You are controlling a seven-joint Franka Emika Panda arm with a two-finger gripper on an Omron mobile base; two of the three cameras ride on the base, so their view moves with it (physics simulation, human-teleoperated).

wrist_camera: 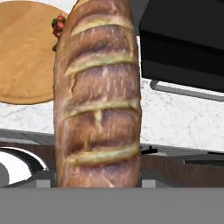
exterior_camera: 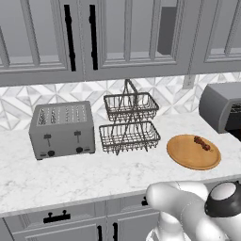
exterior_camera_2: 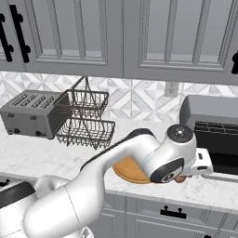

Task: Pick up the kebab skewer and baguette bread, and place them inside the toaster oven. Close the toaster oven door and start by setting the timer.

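Baguette (wrist_camera: 98,100) clamped lengthwise in gripper (wrist_camera: 97,183), jaws closed about halfway on its lower end, fingertips themselves showing on either side of the loaf. Crust golden-brown, darker and mottled on the raised bands, with four pale yellow slashes running across it. Loaf long and rounded, running straight up and away from the fingers, covering the middle of the hand view. Beyond the loaf to the left of the fingers, board (wrist_camera: 26,52), round, pale wood, flat on the marble counter (wrist_camera: 175,118). Skewer (wrist_camera: 57,27) on the board, just peeking out beside the loaf's left edge, red chunks with a touch of green; in the left base view, skewer (exterior_camera: 202,142) a short dark red-brown string of pieces near the board's (exterior_camera: 193,153) far right rim. To the right of the fingers and ahead, oven (wrist_camera: 183,39), its door (wrist_camera: 188,74) dropped open, black panel with grey bar handle along its near edge. In the right base view, oven (exterior_camera_2: 209,111) grey with rounded top, dark open mouth, hand just in front of it over the counter edge, a bit of brown loaf below the wrist. Well off to the left, wire basket (exterior_camera: 129,124) and slot toaster (exterior_camera: 61,129).
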